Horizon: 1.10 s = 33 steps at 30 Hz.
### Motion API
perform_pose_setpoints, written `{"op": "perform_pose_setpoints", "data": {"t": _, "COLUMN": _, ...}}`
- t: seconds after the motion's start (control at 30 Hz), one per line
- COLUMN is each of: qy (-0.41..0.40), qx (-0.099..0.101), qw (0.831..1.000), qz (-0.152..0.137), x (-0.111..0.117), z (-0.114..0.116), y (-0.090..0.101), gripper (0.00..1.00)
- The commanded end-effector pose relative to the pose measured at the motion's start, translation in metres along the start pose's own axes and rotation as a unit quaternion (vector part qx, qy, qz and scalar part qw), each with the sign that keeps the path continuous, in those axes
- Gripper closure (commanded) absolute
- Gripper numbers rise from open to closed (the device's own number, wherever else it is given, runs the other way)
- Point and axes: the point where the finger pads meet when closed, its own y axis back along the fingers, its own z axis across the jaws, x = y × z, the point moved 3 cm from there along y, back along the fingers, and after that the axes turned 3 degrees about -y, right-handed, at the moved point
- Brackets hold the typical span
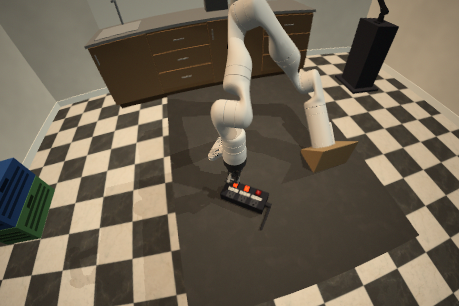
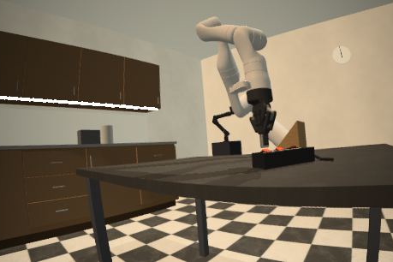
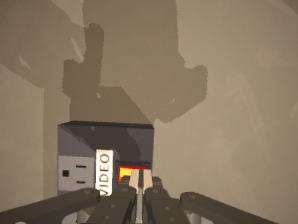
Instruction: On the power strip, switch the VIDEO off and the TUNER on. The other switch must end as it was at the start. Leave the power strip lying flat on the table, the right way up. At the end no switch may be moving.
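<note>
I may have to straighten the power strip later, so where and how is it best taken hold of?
Probably across its two long sides, from straight above. The power strip is a low, narrow black bar lying flat on the table, so its width suits the fingers. Grip mid-length on the side walls, below the rocker switches on top, away from the cable end.

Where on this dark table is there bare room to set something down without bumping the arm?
The broad dark tabletop in front of the black power strip shows nothing on it, as does the strip toward the brown cabinets. It is crowded around the closed gripper over the switches, and by the tan wedge at the arm's base.
</note>
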Motion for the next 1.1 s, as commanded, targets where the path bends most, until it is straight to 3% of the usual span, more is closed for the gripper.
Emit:
{"op": "perform_pose_setpoints", "data": {"t": 0.0, "qy": 0.000, "qx": 0.001, "qw": 1.000, "qz": 0.000, "x": 0.0000, "z": -0.0005, "y": 0.0009, "gripper": 1.00}}
{"op": "perform_pose_setpoints", "data": {"t": 1.07, "qy": 0.000, "qx": 0.001, "qw": 1.000, "qz": 0.000, "x": 0.0000, "z": -0.0005, "y": -0.0056, "gripper": 1.00}}
